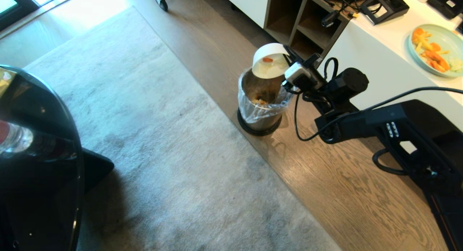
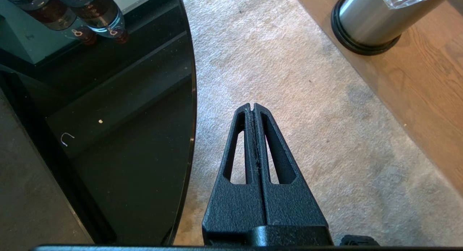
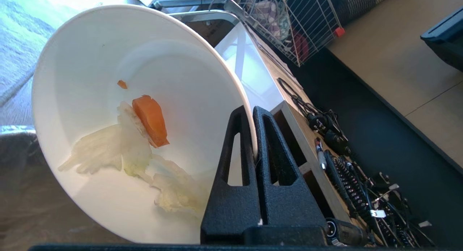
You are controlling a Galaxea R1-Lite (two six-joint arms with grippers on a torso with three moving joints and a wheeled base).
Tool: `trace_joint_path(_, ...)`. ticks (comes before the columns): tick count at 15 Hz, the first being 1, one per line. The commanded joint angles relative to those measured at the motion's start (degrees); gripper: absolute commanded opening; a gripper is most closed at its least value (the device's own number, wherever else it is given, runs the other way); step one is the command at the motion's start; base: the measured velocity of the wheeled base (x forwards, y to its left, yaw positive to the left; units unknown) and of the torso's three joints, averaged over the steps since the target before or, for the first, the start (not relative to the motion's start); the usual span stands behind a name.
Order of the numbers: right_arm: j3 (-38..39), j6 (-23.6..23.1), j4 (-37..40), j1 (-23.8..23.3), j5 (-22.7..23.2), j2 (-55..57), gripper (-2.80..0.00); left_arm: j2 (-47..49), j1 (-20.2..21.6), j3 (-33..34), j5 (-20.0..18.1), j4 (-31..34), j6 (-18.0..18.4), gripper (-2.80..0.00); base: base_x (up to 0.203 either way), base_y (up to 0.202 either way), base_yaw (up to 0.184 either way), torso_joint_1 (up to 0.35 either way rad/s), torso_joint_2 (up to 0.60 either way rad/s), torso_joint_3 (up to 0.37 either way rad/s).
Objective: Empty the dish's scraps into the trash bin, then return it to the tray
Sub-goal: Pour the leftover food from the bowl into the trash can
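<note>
Right gripper (image 3: pixel 253 135) is pinching the dish (image 1: pixel 269 61) by its rim, tipping it mouth-down over the trash bin (image 1: pixel 261 106), scraps (image 3: pixel 144 135) clinging inside; left gripper (image 2: pixel 253 110) is sitting closed, parked.

White dish (image 3: pixel 173 63) with orange and pale scraps (image 3: pixel 141 135); steel bin (image 1: pixel 261 115), black base; grey carpet (image 1: pixel 162 153); blue-green plate (image 1: pixel 446 37).
</note>
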Motion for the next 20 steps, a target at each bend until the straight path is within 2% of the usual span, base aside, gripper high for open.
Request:
trace_joint_path(1,0.0,0.8,-1.8,0.2,0.0,-0.1,-2.8,0.0,0.0,0.0,0.0,0.0,0.0,-2.8,0.0,0.0,0.0,0.0,0.0,0.0)
trace_joint_path(5,0.0,2.1,-4.4,0.1,-0.1,0.1,-2.8,0.0,0.0,0.0,0.0,-0.1,0.0,-2.8,0.0,0.0,0.0,0.0,0.0,0.0)
trace_joint_path(13,-0.2,0.7,-6.4,-0.1,-0.3,0.9,-2.8,0.0,0.0,0.0,0.0,0.0,0.0,-2.8,0.0,0.0,0.0,0.0,0.0,0.0)
trace_joint_path(18,-11.4,-0.6,-6.4,-0.6,-0.3,2.5,-2.8,0.0,0.0,0.0,0.0,-0.1,0.0,-2.8,0.0,0.0,0.0,0.0,0.0,0.0)
trace_joint_path(20,-11.1,-0.8,-6.4,-0.4,-0.2,1.4,-2.8,0.0,0.0,0.0,0.0,0.0,0.0,-2.8,0.0,0.0,0.0,0.0,0.0,0.0)
